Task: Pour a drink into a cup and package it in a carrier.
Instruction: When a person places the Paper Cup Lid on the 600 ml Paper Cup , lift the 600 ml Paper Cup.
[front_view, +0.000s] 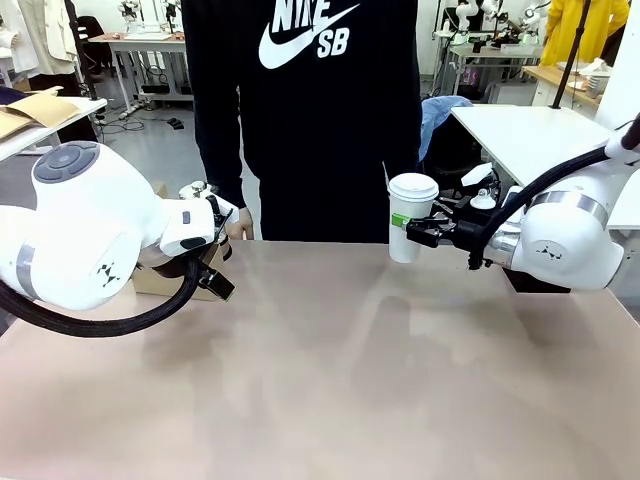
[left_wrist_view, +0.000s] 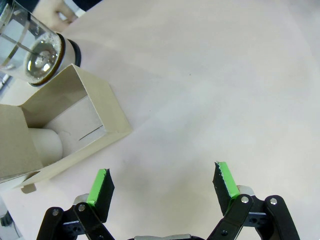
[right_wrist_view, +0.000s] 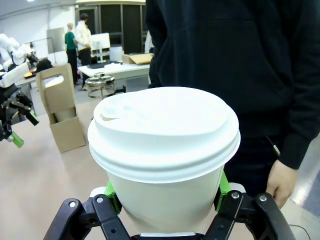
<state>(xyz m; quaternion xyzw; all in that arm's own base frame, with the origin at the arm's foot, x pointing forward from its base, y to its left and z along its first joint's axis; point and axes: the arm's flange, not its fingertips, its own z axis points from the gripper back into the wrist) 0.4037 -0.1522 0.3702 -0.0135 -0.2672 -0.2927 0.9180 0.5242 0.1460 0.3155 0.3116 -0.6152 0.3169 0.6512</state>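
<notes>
**A:** Where is the cup?

**B:** The white paper cup (front_view: 410, 215) is in the right claw (front_view: 415, 232). The claw pinches it from both sides below the white lid (right_wrist_view: 162, 125), with the green pads flat against its wall. The cup hangs upright above the far right part of the table (front_view: 330, 400), just in front of the person (front_view: 320, 120) in a black top.

**A:** And the left claw?

**B:** The left claw (left_wrist_view: 162, 182) is spread wide with nothing between its fingers. It hovers over bare table just beside the carrier (left_wrist_view: 115, 120).

**A:** So where does the carrier stand?

**B:** At the far left of the table. It is a brown cardboard holder with its handle tab standing up. One slot holds a second white cup (left_wrist_view: 46, 142), and the slot nearest the left claw stands open.

**A:** What about the drink?

**B:** The glass jug (left_wrist_view: 35, 47) stands just beside the carrier's far corner, near the person's hand (left_wrist_view: 65, 15). Its wall looks clear, and I cannot tell whether there is liquid in it. The lid hides what is inside the gripped cup.
</notes>
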